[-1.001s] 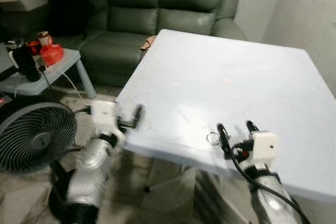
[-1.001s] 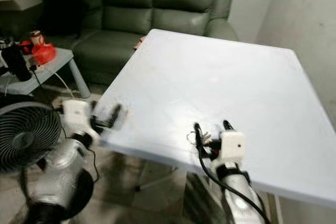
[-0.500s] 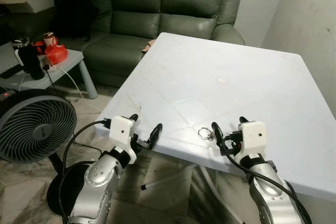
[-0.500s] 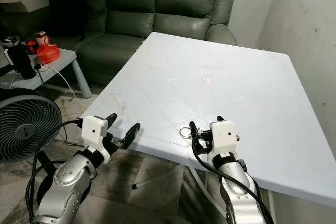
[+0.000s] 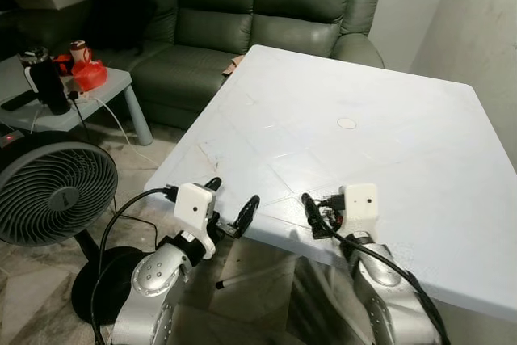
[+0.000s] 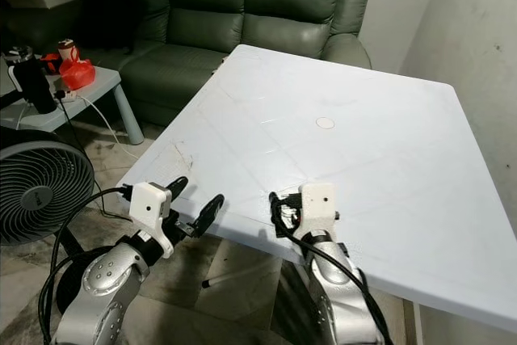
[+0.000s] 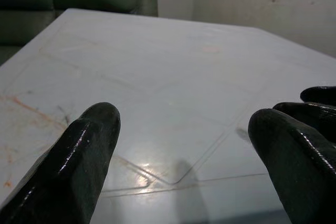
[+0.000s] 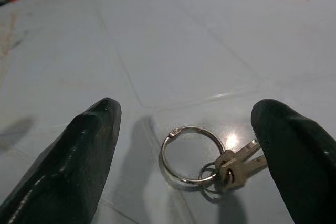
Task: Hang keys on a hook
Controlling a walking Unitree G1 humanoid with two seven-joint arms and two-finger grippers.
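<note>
Keys [image 8: 233,163]: two small silvery keys on a small link, joined to a larger thin split ring [image 8: 191,154]. They lie flat on the white table [image 5: 380,94], close to its near edge, between the spread fingers [image 8: 84,150] of the right gripper [image 5: 323,212]. Jaws wide open, holding nothing; the keys touch neither finger as far as can be seen.

Left gripper [image 5: 230,204] sits at the table's near-left corner, jaws also wide open and empty, fingers [image 7: 79,156] over the edge.

Table top bare past the keys, apart from a small round mark [image 5: 346,124] toward the far side. Wall close on the right. Sofa [image 5: 242,14] beyond the far edge. Fan [image 5: 52,191] and low side table [image 5: 97,90] at left, floor between them open.

No legible writing or labels.
</note>
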